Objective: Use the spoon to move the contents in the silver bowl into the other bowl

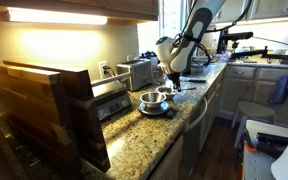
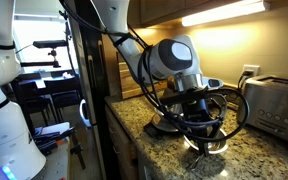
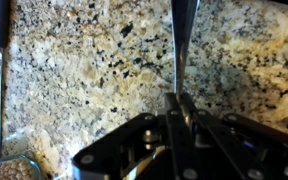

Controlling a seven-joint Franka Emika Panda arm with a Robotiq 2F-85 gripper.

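Kitchen w/ granite counter (image 1: 149,143), toaster (image 1: 136,73)

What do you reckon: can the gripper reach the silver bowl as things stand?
Probably yes: the gripper, shut on the spoon, hangs close by the silver bowl, and nothing visible stands between them.

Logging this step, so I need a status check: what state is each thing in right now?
Gripper: shut on the spoon.
Spoon: held, pointing out over the countertop.
Silver bowl: upright on the countertop, contents not discernible.
Toaster: upright on the countertop.
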